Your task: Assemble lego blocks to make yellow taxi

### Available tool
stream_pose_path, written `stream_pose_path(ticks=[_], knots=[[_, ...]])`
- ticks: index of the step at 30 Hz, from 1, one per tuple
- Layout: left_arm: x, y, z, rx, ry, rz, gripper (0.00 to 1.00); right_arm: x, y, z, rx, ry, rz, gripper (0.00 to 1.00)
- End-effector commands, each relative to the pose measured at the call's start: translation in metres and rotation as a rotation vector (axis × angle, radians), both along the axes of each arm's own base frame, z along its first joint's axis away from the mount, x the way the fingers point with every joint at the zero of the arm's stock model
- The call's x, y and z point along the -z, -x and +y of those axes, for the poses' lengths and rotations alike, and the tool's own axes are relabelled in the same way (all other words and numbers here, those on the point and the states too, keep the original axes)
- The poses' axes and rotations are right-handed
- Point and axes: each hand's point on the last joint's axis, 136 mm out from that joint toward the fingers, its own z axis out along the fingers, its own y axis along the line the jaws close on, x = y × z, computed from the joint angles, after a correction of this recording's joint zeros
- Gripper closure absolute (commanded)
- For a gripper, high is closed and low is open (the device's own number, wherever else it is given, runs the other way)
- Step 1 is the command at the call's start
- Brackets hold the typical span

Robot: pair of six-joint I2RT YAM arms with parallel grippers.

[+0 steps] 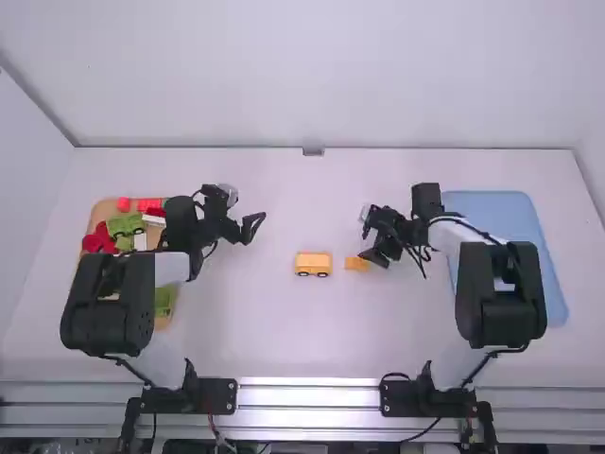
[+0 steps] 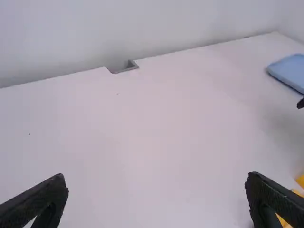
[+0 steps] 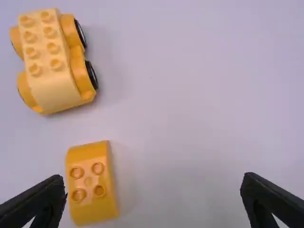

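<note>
Done: wheeled yellow taxi body (image 3: 52, 61), upright mid-span on the desk (image 1: 274, 350).
Left: small yellow block (image 3: 92, 183), loose beside it, apparently to be seated on top.
Looks: pale top, two rows of studs, black tyres (image 3: 92, 75); four studs on the block.
Left claw (image 2: 156, 184): spread, empty.
Right claw (image 3: 152, 184): parted near the block, empty.

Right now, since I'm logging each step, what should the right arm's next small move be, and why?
Probably centre the right gripper over the small block before closing. Its jaws stand open, the block looks nearer one than the other, and the wheeled car still has bare studs on top.
</note>
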Motion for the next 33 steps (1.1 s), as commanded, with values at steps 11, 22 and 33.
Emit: stream_pose_path(ticks=[11,22,33], knots=[[-0.005,-0.005,0.004,-0.009,-0.008,-0.021,0.01,0.008,0.040,0.023,-0.196,-0.207,-0.080,0.01],[-0.005,-0.004,0.003,-0.006,-0.007,-0.021,0.01,0.032,0.028,0.012,-0.158,-0.382,-0.034,0.01],[-0.005,-0.004,0.003,-0.006,-0.007,-0.022,0.01,0.055,0.032,0.007,-0.174,-0.342,-0.034,0.17]])
